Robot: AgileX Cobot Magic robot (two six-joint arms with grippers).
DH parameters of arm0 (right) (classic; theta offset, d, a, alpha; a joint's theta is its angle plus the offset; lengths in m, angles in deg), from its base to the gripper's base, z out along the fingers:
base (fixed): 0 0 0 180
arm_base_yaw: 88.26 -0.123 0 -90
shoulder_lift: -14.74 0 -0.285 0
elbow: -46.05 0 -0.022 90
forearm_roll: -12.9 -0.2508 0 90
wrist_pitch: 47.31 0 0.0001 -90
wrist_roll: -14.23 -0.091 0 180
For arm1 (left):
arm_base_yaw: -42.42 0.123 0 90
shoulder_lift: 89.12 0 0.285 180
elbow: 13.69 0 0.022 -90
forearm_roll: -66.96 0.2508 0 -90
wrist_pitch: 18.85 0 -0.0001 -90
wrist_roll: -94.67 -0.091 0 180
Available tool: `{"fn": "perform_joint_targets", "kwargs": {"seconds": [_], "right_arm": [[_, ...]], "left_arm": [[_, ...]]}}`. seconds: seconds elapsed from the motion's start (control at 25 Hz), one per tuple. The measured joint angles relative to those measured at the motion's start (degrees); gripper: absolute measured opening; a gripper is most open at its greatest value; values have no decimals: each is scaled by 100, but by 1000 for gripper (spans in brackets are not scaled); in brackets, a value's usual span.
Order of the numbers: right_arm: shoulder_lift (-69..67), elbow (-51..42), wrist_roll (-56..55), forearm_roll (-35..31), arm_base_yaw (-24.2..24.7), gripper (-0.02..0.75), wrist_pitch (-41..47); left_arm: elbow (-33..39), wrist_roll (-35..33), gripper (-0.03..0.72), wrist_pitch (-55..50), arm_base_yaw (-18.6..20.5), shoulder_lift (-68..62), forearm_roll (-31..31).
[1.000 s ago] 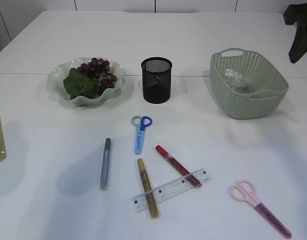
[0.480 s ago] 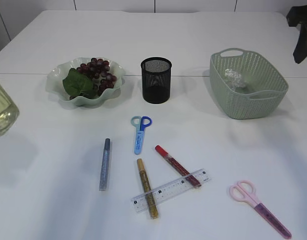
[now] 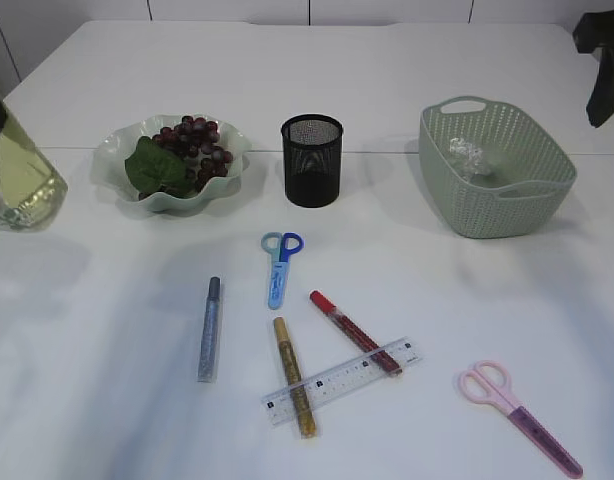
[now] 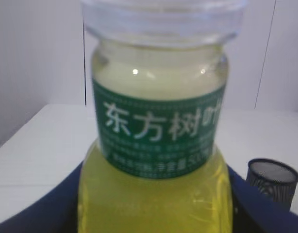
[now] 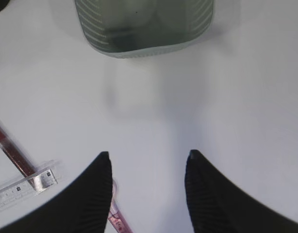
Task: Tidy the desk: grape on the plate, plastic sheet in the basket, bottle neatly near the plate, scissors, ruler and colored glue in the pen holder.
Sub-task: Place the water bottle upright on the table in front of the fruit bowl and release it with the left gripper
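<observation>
Bottle's on its way to the plate

Left gripper [image 4: 154, 213] clamps the bottle [image 3: 17, 170]; right gripper [image 5: 146, 165] open, empty; next, stand it upright beside the plate [image 3: 122, 150].

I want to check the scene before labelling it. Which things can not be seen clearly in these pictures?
- Green-labelled bottle of yellow liquid: exterior view, cut by left edge.
- Left tool: left wrist view, hidden behind the bottle.
- Crumpled clear plastic sheet: blurred in right wrist view.
- Pink scissors: right wrist view, mostly hidden by the right tool.
</observation>
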Motion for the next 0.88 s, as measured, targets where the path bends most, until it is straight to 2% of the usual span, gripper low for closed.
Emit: {"fn": "perform_joint_targets", "kwargs": {"seconds": [0.16,0.64,0.88], "right_arm": [[0,0,0,51,0,398,0],[0,0,0,347,0,398,0],[0,0,0,455,0,398,0]], "left_arm": [[-253,0,440,68,0,-987,-107],[-1796,0,440,149,0,-3008,-119],[-2023,0,440,149,0,-3469,-119]]}}
